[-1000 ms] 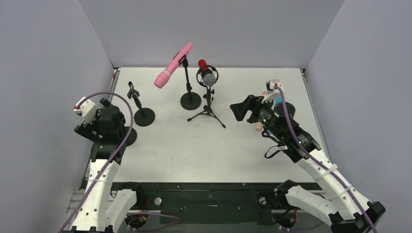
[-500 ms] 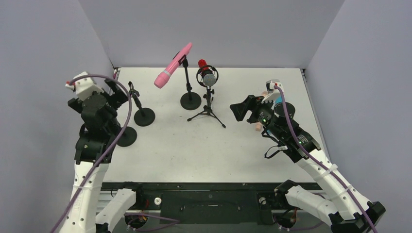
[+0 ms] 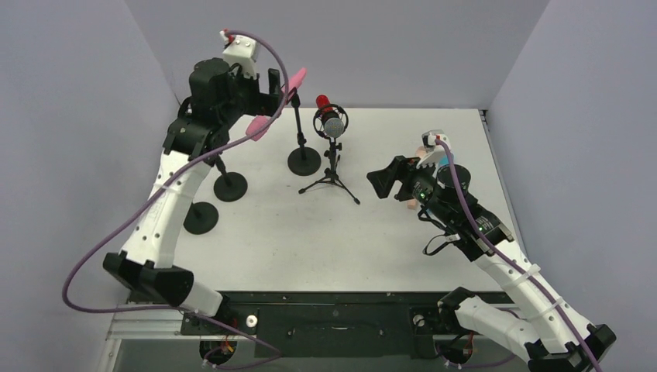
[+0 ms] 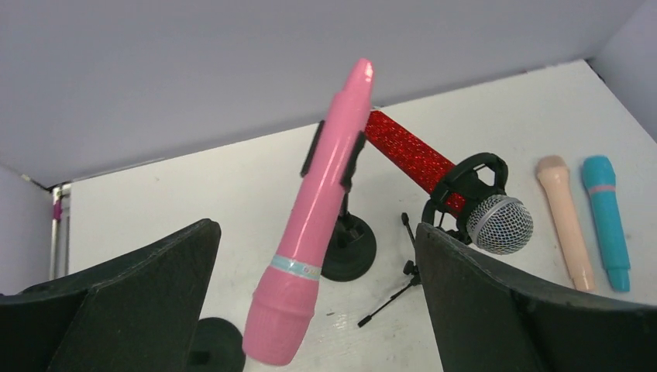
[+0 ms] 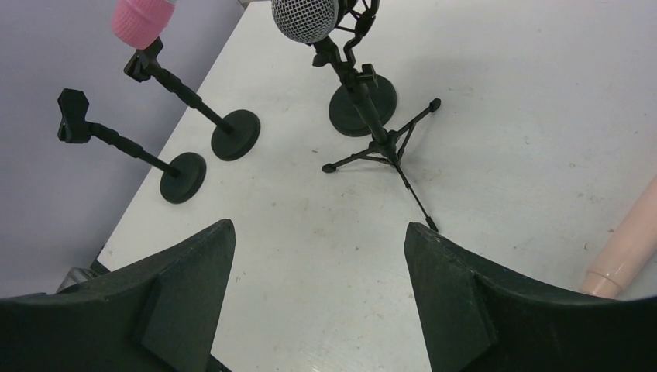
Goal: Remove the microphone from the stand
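Since the left arm (image 3: 166, 194) has swung up from the left edge of the white table (image 3: 310, 240), the left gripper (image 4: 316, 302), jaws wide apart, now brackets the long pink plastic microphone (image 4: 314, 225), seemingly untouched, tilted in the clip of its slim black stand (image 3: 304, 161), ready for grasping, while the right gripper (image 5: 314, 294) waits agape.

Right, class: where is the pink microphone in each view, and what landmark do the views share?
Top external: pink microphone upper left of centre, partly hidden.
Left wrist: pink microphone centre, tilted.
Right wrist: pink microphone head only, top left corner.
Landmark: red microphone on the tripod.
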